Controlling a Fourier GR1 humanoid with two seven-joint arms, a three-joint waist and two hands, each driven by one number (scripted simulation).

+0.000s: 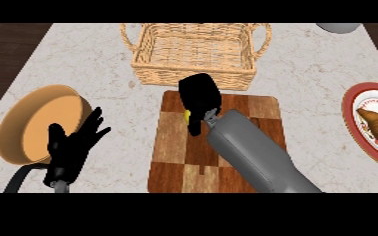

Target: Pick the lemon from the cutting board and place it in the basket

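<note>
A wooden checkered cutting board (173, 155) lies in the middle of the counter. My right hand (199, 97) is over its far end, fingers curled downward around the lemon (187, 114), of which only a small yellow sliver shows beneath the hand. The woven wicker basket (148, 67) with two handles stands just beyond the board, close to the hand. My left hand (71, 145) rests open at the lower left, fingers up, beside the board.
A tan bowl-shaped pan (33, 125) with a dark handle sits at the left, partly behind the left hand. A red-rimmed plate (354, 125) with food lies at the right edge. A grey object (339, 27) shows at the top right.
</note>
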